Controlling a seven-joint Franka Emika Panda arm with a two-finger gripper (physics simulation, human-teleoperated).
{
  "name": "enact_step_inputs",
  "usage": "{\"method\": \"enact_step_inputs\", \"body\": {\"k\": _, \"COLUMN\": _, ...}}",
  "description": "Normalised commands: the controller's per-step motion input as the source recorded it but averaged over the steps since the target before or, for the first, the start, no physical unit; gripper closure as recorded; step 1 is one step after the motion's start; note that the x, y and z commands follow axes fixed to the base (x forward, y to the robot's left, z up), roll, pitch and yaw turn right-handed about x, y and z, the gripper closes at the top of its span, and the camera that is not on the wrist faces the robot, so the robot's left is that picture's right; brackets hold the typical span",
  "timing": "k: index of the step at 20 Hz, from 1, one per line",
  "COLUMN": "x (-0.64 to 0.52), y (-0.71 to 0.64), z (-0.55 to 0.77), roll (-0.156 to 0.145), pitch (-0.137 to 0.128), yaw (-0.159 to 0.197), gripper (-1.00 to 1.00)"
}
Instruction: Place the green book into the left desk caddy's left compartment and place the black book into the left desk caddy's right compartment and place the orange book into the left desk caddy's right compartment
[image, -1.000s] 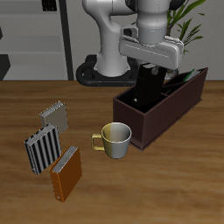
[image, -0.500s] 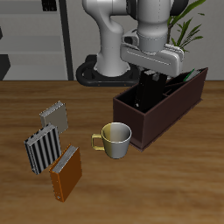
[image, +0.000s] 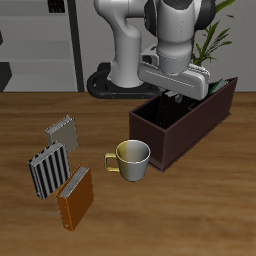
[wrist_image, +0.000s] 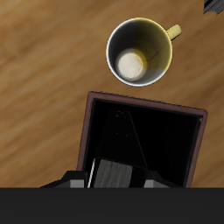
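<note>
Gripper (image: 177, 97) above the left desk caddy (image: 190, 125), jaws holding a dark book, mug (image: 130, 160) beside caddy, orange book (image: 75, 198) near bench's (image: 200, 215) front edge

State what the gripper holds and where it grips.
A dark book, by its top edge: the gripper hovers above the left desk caddy, with the book held inside below it.

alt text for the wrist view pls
Looking straight down into an open end of the left desk caddy, its interior dark, with something dark and hard to identify inside. A yellow mug stands on the wooden table just beyond its wall.
</note>
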Motion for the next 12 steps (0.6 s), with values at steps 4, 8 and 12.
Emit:
{"method": "enact_step_inputs", "body": {"k": 4, "x": 0.11, "y": 0.05, "z": -0.22, "roll": 0.016, "pitch": 0.035, "yaw": 0.02, "gripper": 1.0}}
{"method": "enact_step_inputs", "body": {"k": 8, "x": 0.13, "y": 0.05, "z": -0.17, "roll": 0.007, "pitch": 0.022, "yaw": 0.03, "gripper": 1.0}}
{"method": "enact_step_inputs", "body": {"k": 12, "x": 0.12, "y": -0.06, "z": -0.14, "roll": -0.011, "pitch": 0.025, "yaw": 0.012, "gripper": 1.0}}
